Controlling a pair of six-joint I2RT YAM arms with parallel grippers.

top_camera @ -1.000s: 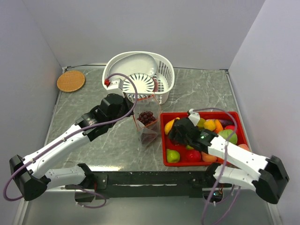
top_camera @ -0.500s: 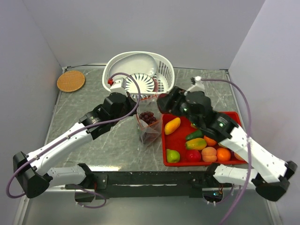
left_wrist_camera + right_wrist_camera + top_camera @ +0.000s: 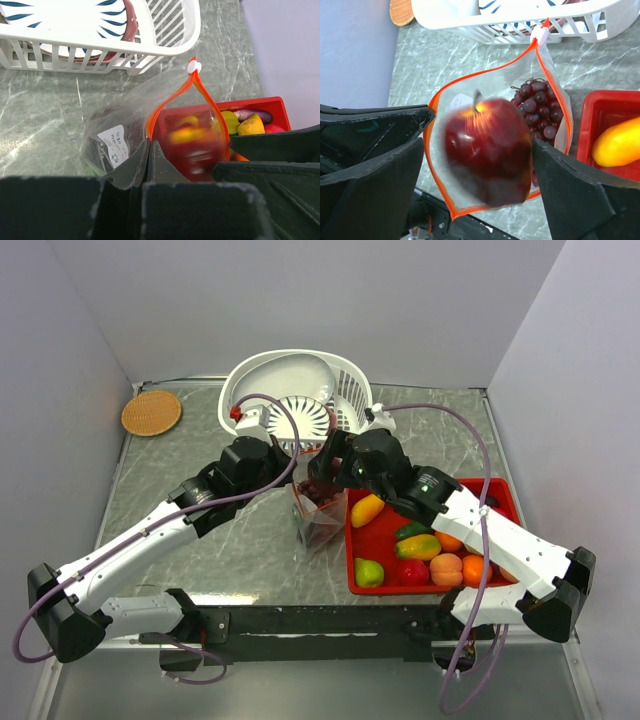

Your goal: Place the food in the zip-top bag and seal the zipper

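Top external view: a round woven mat (image 3: pixel 151 412) lies at the far left corner of the table (image 3: pixel 250 560), and a white basket (image 3: pixel 358 390) stands at the far middle. Just in front of the basket, the left gripper (image 3: pixel 149 150) is clenched on the left rim of the zip-top bag (image 3: pixel 318 528). The left wrist view shows its two fingers pressed together on the clear plastic. The bag stands upright on the table between the two arms, just left of the red tray (image 3: pixel 349 550), with its mouth gaping. The orange-red zipper (image 3: pixel 156 111) runs unsealed around that mouth to a white slider (image 3: pixel 194 66) at the far end. Purple grapes (image 3: pixel 537 107) lie inside the bag.

The right gripper (image 3: pixel 318 476) hangs directly over the mouth, its fingers (image 3: pixel 570 195) spread wide and released. Between them a blurred red apple (image 3: pixel 487 147) sits in the opening. In the right wrist view a gap shows between the apple and the finger on the left.

More food lies loose in the tray. A yellow-orange fruit (image 3: pixel 367 509) is nearest the bag. Along the near wall are a green one (image 3: pixel 369 572), a red one (image 3: pixel 410 573), a peach (image 3: pixel 446 566) and an orange one (image 3: pixel 477 568).
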